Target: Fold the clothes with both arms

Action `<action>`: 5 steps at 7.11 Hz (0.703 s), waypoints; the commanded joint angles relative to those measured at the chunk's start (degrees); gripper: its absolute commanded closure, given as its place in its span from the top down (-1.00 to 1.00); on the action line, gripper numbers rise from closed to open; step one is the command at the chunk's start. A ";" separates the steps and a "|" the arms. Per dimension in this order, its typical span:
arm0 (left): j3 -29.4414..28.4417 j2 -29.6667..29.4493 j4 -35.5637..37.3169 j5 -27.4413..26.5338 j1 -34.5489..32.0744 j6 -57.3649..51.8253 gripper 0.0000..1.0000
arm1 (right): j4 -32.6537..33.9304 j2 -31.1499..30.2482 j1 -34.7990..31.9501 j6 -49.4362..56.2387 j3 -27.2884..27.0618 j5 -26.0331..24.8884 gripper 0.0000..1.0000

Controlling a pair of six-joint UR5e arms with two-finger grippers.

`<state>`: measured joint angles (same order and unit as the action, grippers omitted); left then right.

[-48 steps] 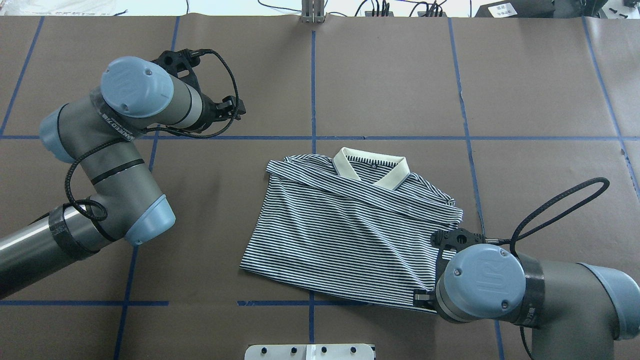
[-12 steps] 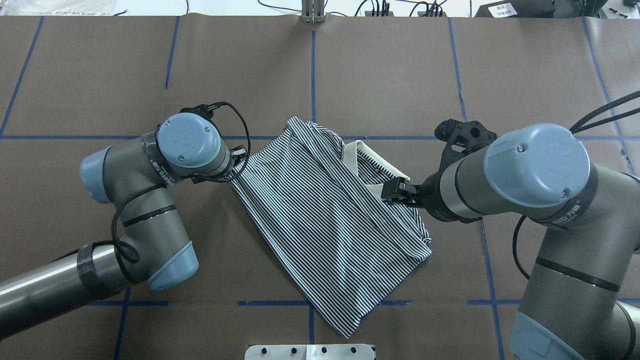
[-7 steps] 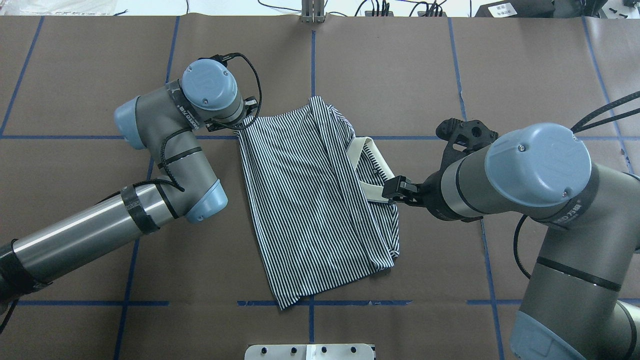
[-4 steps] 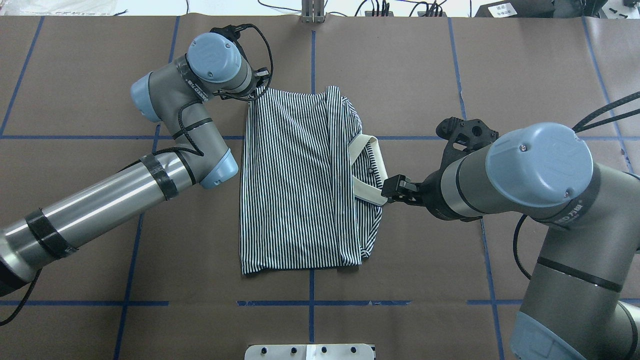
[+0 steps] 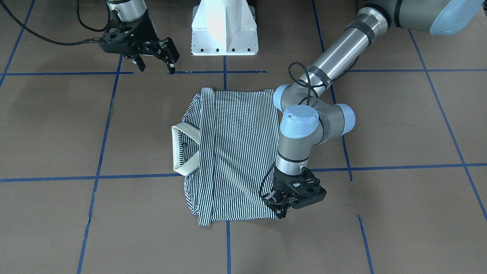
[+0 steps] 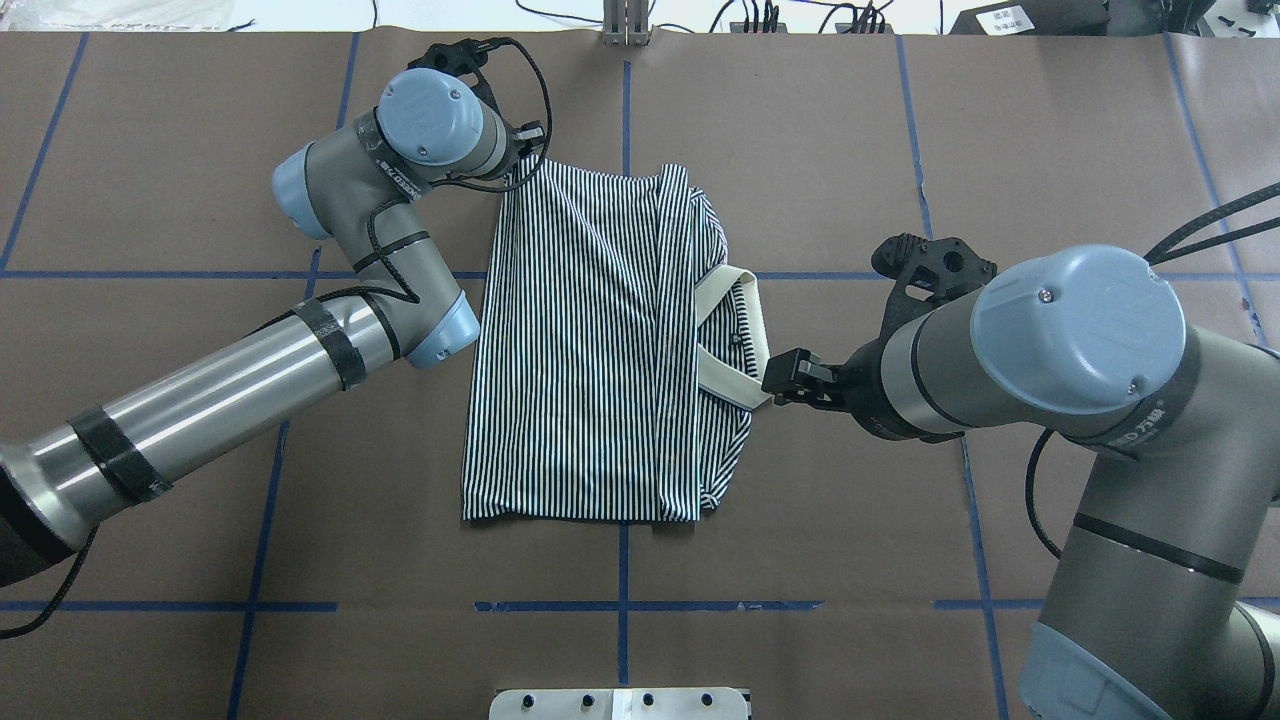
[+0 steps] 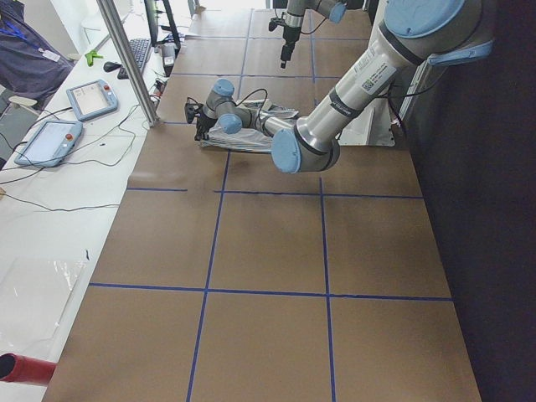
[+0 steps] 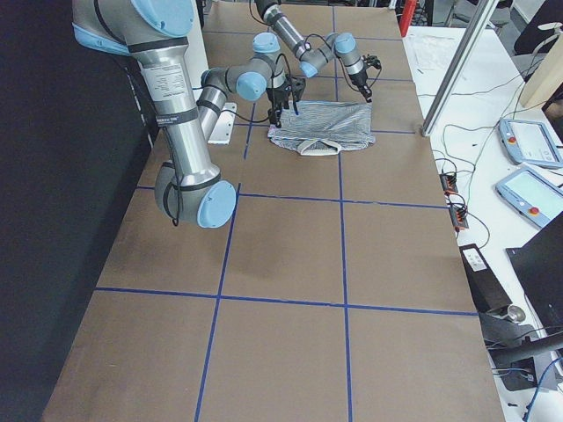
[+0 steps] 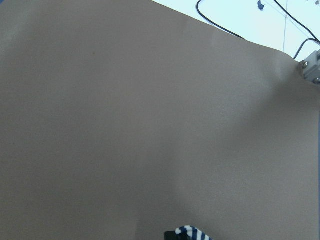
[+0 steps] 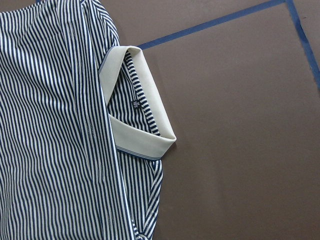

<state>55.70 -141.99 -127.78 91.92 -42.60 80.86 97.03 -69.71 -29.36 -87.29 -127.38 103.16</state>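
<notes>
The striped polo shirt (image 6: 590,350) lies folded lengthwise on the brown table, its cream collar (image 6: 735,388) pointing to the overhead view's right. My left gripper (image 6: 525,165) is shut on the shirt's far left corner, low at the table; in the front view it (image 5: 281,211) pinches that corner, and the left wrist view shows a scrap of stripes (image 9: 192,233). My right gripper (image 5: 156,68) is open and empty, held above the table beside the collar (image 5: 175,150). The right wrist view looks down on the collar (image 10: 142,140); no fingers show in it.
The white pedestal base (image 5: 224,30) stands at the robot's table edge. Blue tape lines (image 6: 625,605) cross the brown cover. A metal post (image 6: 625,25) and cables sit at the far edge. Tablets (image 7: 92,96) lie on the white side bench.
My left gripper took the shirt's corner and dragged it to the far side, turning the shirt until the collar points right. In the last second my right gripper stayed still.
</notes>
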 commanded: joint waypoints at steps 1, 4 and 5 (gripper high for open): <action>-0.07 0.13 -0.01 -2.88 -0.90 -5.00 1.00 | 0.00 -0.07 0.09 -0.07 0.03 -0.24 1.00; 2.29 1.09 1.21 -3.89 -1.88 -8.97 1.00 | 0.09 0.02 2.45 -0.16 0.38 -2.69 1.00; 6.83 3.88 3.22 2.32 -1.88 -8.97 1.00 | 0.09 0.19 3.85 -0.16 2.03 -4.01 1.00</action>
<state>58.65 -140.39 -126.37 88.97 -44.38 72.13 97.09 -69.65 -27.08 -87.42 -126.64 100.69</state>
